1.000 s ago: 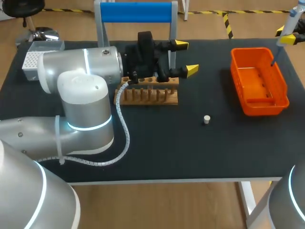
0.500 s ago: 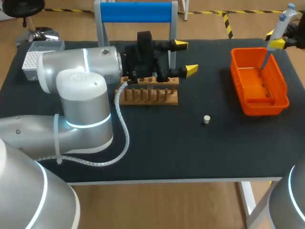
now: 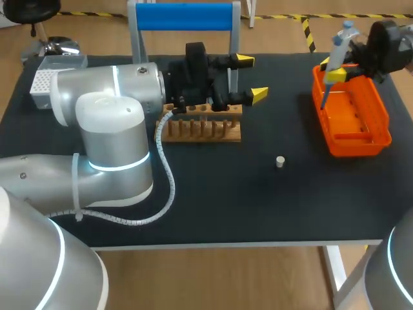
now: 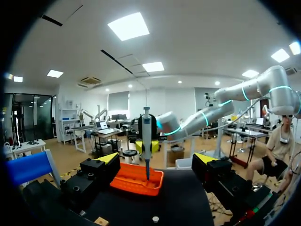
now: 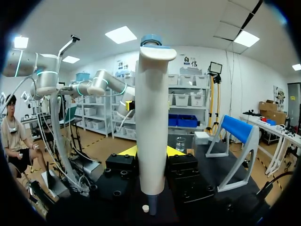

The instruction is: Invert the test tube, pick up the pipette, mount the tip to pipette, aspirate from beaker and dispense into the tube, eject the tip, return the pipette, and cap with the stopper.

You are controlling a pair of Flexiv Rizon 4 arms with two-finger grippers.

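- The right gripper (image 5: 150,155) is clenching the pipette (image 5: 151,113), its 2 yellow-tipped fingers pressing the white body from both sides. The pipette is standing upright, with its blue cap on top and its narrow end pointing down at the table.
- In the head view the pipette is hanging over the far left corner of the orange bin (image 3: 361,129). Its thin lower end is reaching down at the bin's rim, and I cannot tell whether it is touching.
- The right arm (image 3: 387,48) is coming in over the table's far right corner, just behind the bin.
- The stopper (image 3: 279,161) is lying on the black table (image 3: 258,206). It is well apart from the right gripper, between the bin and the wooden test tube rack (image 3: 201,129).
- The left gripper (image 3: 251,77) is standing released, its 2 fingers wide apart with nothing between them. It is hovering high above the right end of the rack.
- In the left wrist view the pipette is showing well ahead of that gripper, over the bin, with the stopper on the table nearer to the fingers.
- The blue-barred stand (image 3: 184,16) is standing behind the rack.
- The white tip box (image 3: 48,84) is sitting at the far left corner, beside the left arm (image 3: 110,129).
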